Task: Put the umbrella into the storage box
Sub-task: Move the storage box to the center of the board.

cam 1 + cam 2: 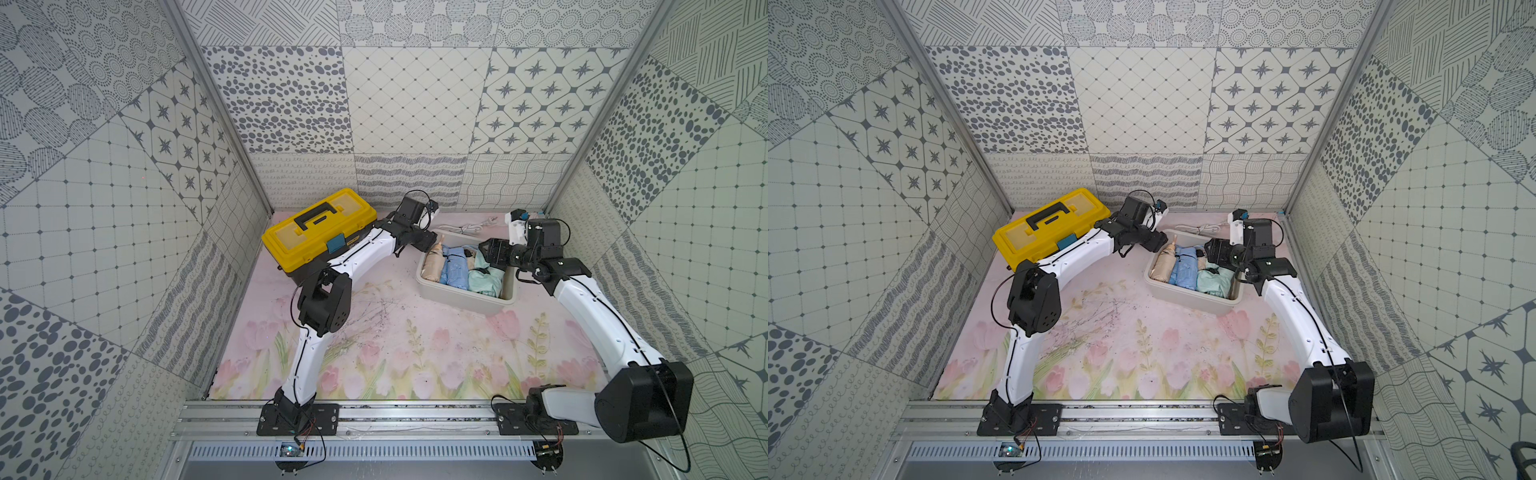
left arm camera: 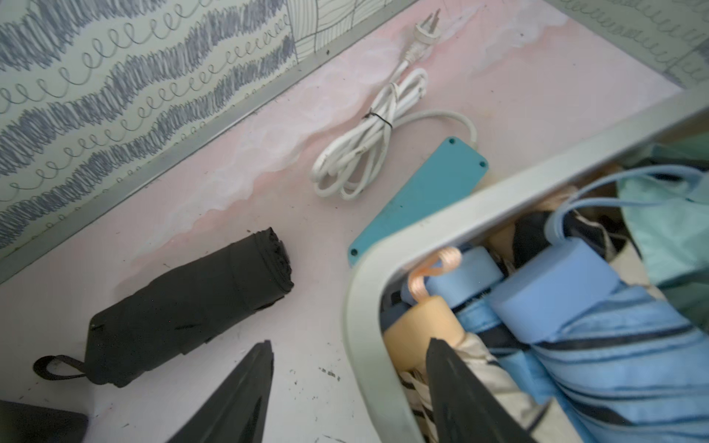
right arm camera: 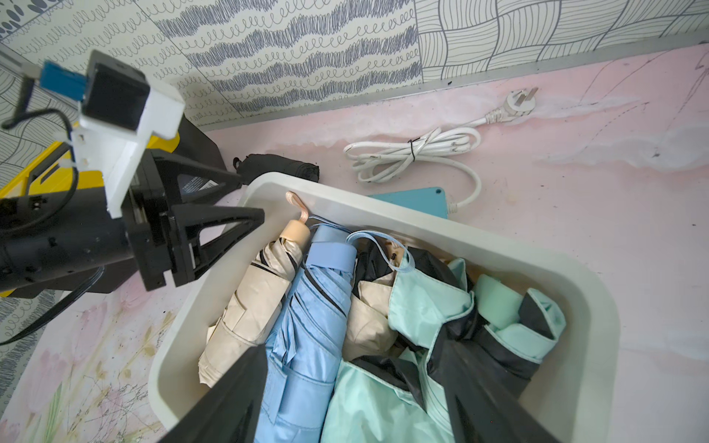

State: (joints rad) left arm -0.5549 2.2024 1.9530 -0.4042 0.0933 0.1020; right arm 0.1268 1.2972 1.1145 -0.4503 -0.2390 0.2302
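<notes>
The rolled black cloth umbrella (image 2: 184, 318) lies left-to-right just outside the white plastic storage box (image 2: 537, 174)'s far-left corner, beside the left gripper (image 2: 349, 342), whose jaws hang open and empty.

Storage box (image 3: 598, 307) is showing smooth, matt white plastic, scuffed at the rim. Black umbrella (image 2: 192, 310) is reading as matt, creased cloth. Toolbox lid (image 1: 291, 243), at the box's 10 o'clock, is gleaming: glossy yellow plastic.

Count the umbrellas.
6: two beige umbrellas, two blue umbrellas and mint umbrella in the white box; black umbrella on the table beside it. More may be hidden underneath.
</notes>
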